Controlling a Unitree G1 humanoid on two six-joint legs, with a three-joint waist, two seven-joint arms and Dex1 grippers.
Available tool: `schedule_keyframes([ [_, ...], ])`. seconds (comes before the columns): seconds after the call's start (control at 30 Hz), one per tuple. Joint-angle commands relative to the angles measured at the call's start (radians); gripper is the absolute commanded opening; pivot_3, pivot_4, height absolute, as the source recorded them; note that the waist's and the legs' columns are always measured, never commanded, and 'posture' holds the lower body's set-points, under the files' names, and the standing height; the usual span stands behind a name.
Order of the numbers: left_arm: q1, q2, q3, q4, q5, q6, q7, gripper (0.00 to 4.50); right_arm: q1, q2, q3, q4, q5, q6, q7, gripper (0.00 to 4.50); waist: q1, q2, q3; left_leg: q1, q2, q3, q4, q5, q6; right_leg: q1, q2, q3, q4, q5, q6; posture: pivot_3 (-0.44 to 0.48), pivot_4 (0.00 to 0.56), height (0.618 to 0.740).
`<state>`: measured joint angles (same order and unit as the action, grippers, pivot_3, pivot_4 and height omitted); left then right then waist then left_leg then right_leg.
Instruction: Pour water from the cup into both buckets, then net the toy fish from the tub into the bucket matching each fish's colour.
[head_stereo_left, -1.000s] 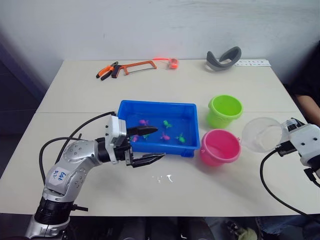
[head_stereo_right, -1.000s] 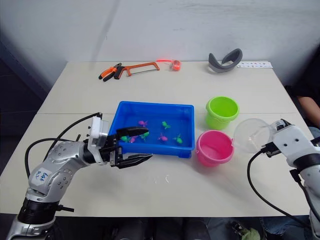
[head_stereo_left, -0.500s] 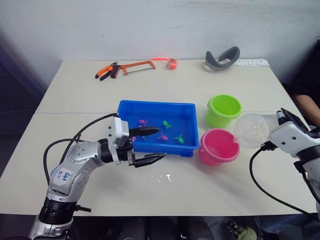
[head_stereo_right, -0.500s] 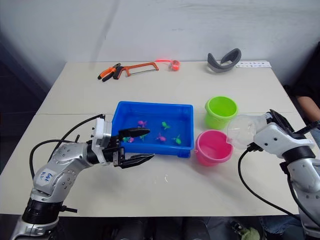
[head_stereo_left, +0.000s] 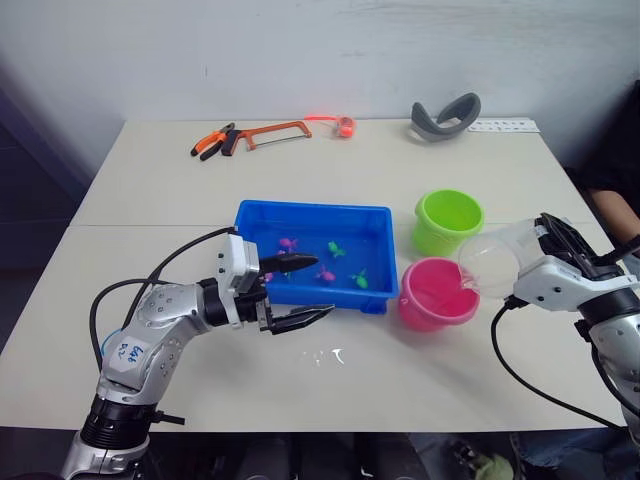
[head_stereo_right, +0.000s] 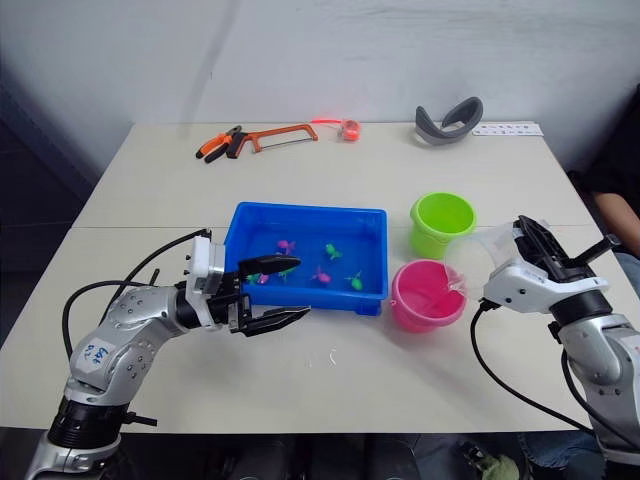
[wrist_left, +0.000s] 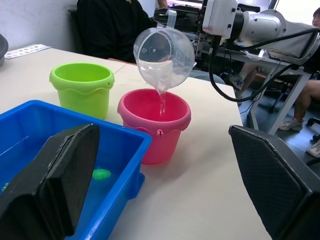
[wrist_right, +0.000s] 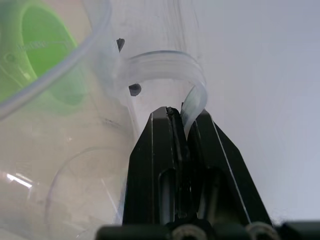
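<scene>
handwritten blue label (head_stereo_left: 122, 350), unreadable, marks arm behind left gripper (head_stereo_left: 297, 291).

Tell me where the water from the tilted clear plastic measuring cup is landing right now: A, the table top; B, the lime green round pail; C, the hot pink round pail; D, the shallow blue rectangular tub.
C: in the left wrist view a thin stream runs from the lip of the tilted clear plastic measuring cup, held by the right gripper, straight into the hot pink round pail.
</scene>
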<state>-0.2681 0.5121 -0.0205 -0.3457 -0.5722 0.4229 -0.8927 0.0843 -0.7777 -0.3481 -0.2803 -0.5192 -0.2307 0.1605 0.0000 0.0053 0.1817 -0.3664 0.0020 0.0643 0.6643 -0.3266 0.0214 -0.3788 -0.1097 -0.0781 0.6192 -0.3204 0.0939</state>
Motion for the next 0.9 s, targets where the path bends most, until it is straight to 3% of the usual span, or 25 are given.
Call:
schedule_keyframes([
  [0.03, 0.005, -0.004, 0.001, -0.030, 0.004, -0.023, 0.002, 4.50, -0.015, -0.014, -0.016, 0.002, -0.024, -0.042, -0.042, 0.05, 0.000, 0.000, 0.000, 0.000, 0.000, 0.000, 0.000, 0.000, 0.000, 0.000, 0.000, 0.000, 0.000, 0.000, 0.000, 0.000, 0.150, 0.740],
  [0.7, -0.015, -0.019, -0.010, -0.030, -0.006, -0.005, 0.017, 4.50, -0.044, -0.026, -0.004, 0.059, -0.142, -0.136, -0.123, 0.05, 0.000, 0.000, 0.000, 0.000, 0.000, 0.000, 0.000, 0.001, -0.001, 0.000, 0.000, 0.000, 0.001, 0.000, 0.000, 0.000, 0.150, 0.740],
  [0.9, -0.065, -0.018, -0.041, -0.030, 0.046, -0.032, 0.011, 4.50, -0.052, -0.034, -0.005, 0.059, -0.150, -0.154, -0.131, 0.05, 0.000, 0.000, 0.000, 0.000, 0.000, 0.000, 0.001, 0.001, -0.001, 0.000, 0.000, 0.000, 0.001, 0.000, 0.000, 0.000, 0.150, 0.740],
])
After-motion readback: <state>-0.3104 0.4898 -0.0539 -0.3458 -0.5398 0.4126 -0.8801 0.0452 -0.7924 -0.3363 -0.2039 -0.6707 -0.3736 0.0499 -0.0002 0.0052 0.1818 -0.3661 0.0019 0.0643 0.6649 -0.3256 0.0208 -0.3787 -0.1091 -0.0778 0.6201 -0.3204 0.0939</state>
